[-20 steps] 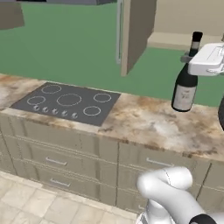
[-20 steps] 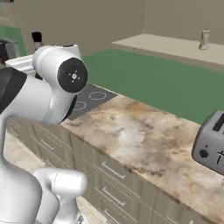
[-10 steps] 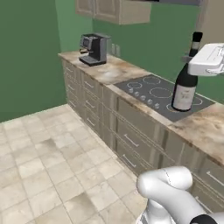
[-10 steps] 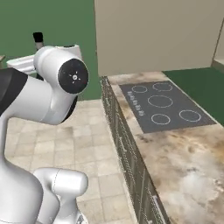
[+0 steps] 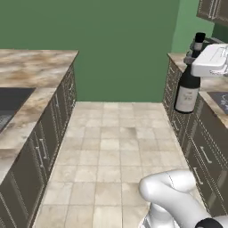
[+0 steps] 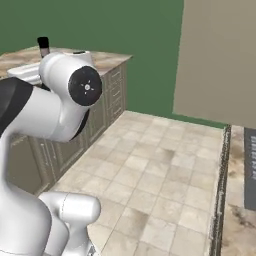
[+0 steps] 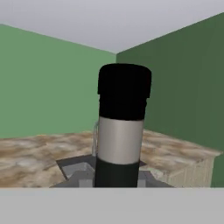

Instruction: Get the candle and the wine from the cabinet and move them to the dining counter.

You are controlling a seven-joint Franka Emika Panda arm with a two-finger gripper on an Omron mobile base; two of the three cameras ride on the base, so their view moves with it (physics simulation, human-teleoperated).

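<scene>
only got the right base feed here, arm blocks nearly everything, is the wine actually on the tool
Observer: Yes. In the left base view the wine hangs upright above the floor, with the tool shut on its neck.
Operator: which way is the label facing
Observer: The pale label on the lower body faces the left base camera.
Operator: cap on?
Observer: Yes, the hand view shows the black cap sitting above a silver band on the neck.
Operator: anything near the bottle
Observer: Drawer units run along the aisle just behind it in the left base view.
</scene>
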